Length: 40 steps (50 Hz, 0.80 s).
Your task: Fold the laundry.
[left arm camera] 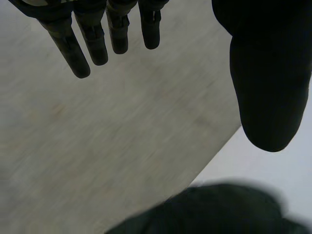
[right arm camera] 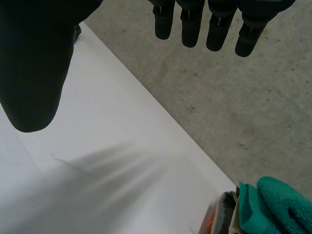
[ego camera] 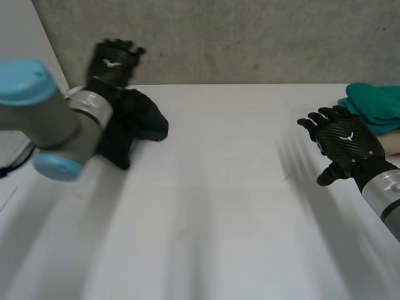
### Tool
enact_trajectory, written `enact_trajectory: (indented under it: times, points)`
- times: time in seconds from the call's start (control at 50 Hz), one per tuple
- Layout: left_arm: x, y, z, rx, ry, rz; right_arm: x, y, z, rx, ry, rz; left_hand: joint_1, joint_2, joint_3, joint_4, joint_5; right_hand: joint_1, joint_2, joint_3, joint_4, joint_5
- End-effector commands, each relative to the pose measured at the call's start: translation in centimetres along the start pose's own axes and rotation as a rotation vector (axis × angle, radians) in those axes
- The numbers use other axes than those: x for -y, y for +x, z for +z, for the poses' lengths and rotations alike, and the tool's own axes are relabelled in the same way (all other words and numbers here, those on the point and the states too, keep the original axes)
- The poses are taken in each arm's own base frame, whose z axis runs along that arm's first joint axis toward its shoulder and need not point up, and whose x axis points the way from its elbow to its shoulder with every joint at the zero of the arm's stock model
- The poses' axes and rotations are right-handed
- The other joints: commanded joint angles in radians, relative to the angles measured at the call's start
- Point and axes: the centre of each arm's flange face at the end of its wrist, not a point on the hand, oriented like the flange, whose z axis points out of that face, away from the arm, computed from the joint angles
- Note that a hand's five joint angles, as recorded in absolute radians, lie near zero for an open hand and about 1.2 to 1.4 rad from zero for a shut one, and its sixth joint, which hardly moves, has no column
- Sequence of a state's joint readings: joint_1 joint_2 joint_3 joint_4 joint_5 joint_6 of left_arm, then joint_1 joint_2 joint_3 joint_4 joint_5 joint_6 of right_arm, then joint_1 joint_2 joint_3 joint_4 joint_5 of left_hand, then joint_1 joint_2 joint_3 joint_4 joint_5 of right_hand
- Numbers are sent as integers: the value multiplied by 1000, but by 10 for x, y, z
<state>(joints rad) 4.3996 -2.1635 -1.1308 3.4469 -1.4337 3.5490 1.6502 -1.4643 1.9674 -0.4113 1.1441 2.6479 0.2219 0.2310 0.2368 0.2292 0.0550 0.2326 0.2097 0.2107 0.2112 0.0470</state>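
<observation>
A dark crumpled garment (ego camera: 134, 125) lies bunched at the table's far left, partly behind my left arm. My left hand (ego camera: 112, 62) is raised above its far side near the wall, fingers straight and open, holding nothing. In the left wrist view the left hand's fingers (left arm camera: 92, 39) spread over the grey wall and the dark garment (left arm camera: 219, 212) lies below the palm. My right hand (ego camera: 344, 147) hovers open over the table's right side, palm down, empty. Its straight fingers (right arm camera: 214, 24) point toward the wall.
A stack of folded teal cloth (ego camera: 375, 106) sits at the far right edge of the white table (ego camera: 212, 206); the teal cloth (right arm camera: 278, 204) lies beside my right hand on something pale and orange. A grey wall (ego camera: 250, 37) backs the table.
</observation>
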Motion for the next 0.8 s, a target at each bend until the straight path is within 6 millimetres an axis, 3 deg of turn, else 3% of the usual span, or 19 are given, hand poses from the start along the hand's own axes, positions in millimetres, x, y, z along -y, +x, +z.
enact_trajectory:
  times: [0.02, 0.1, 0.14, 0.16, 0.22, 0.28, 0.32, 0.36, 0.4, 0.5, 0.56, 0.66, 0.68, 0.76, 0.8]
  points:
    - [-77, -59, 31, 16, -149, -13, -10, -6, 2, 22, -30, 14, 214, 205, 199, 207, 206, -58, -35, -36, -37, -47]
    - [-106, -62, 37, 14, -198, -24, -14, -8, 3, 27, -43, 17, 326, 317, 311, 319, 318, -58, -35, -36, -37, -47]
    - [-110, -59, 37, 4, -202, -27, -15, -8, 4, 28, -44, 17, 543, 533, 528, 535, 535, -58, -35, -36, -37, -47]
    - [-109, -55, 37, -10, -196, -28, -14, -8, 4, 29, -44, 15, 991, 982, 976, 984, 983, -58, -35, -36, -37, -47]
    - [-104, -46, 36, -20, -184, -28, -15, -8, 4, 28, -44, 10, 1174, 1165, 1159, 1167, 1167, -58, -35, -36, -37, -47]
    - [-71, -38, 39, -22, -86, -13, -15, -8, 4, 28, -44, 10, 1174, 1165, 1159, 1167, 1167, -58, -35, -36, -37, -47]
    - [-38, -37, 38, -10, 9, 4, -15, -7, 4, 26, -45, 10, 1174, 1165, 1159, 1167, 1167, -58, -35, -36, -37, -47]
    - [11, -32, 30, -3, 157, 1, -15, -7, 4, 24, -46, 11, 1174, 1165, 1159, 1167, 1167, -58, -35, -36, -37, -47]
    - [29, -25, 24, -17, 206, -19, -16, -5, 4, 20, -48, 13, 1174, 1165, 1159, 1167, 1167, -58, -35, -36, -37, -47]
    - [74, 27, -9, -191, 289, -171, -13, 4, 5, -10, -38, 12, 1174, 1165, 1159, 1167, 1167, -58, -35, -36, -37, -47]
    - [88, 63, -36, -369, 298, -255, -12, 13, 6, -51, -40, 10, 1174, 1165, 1159, 1167, 1167, -58, -35, -36, -37, -47]
    - [82, 119, -75, -610, 239, -339, -4, 33, 5, -165, -42, 10, 1174, 1165, 1159, 1167, 1167, -58, -35, -36, -37, -47]
    - [76, 137, -87, -675, 210, -348, -4, 35, 5, -176, -42, 12, 1174, 1165, 1159, 1167, 1167, -58, -35, -36, -37, -47]
    - [48, 175, -104, -769, 115, -364, -3, 42, 5, -205, -42, 37, 1174, 1165, 1159, 1167, 1167, -58, -35, -36, -37, -47]
    - [37, 186, -109, -793, 82, -364, -2, 42, 5, -205, -39, 52, 1174, 1165, 1159, 1167, 1167, -58, -35, -36, -37, -47]
